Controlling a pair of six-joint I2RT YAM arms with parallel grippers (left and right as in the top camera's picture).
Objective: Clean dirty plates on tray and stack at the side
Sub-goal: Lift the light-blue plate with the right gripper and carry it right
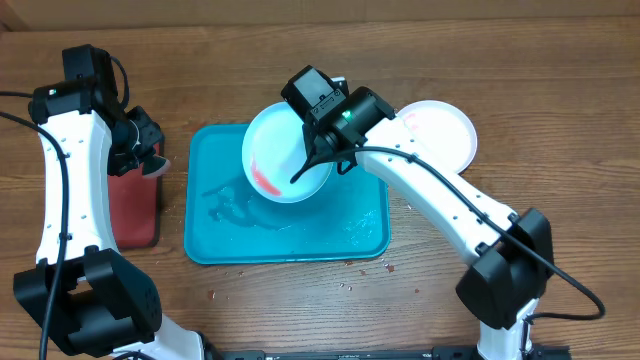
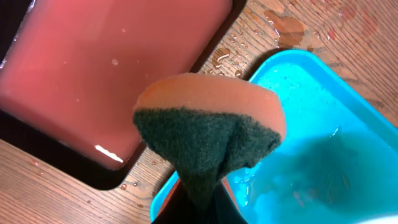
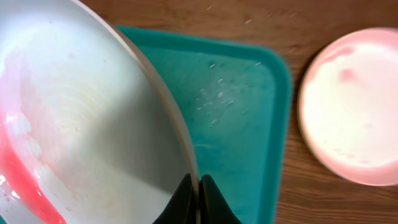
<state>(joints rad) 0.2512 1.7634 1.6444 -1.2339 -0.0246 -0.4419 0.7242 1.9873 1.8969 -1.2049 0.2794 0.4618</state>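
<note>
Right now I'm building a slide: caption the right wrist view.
Right gripper pinches the rim of a red-smeared plate over the wet teal tray; a second plate sits on the table.

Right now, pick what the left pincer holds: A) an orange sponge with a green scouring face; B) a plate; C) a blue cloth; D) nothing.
A: the left pincer grips the orange sponge, green scouring face showing; the red-smeared plate is in the right pincer.

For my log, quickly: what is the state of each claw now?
Left claw: closed on the sponge.
Right claw: closed on the rim of the smeared plate.
</note>
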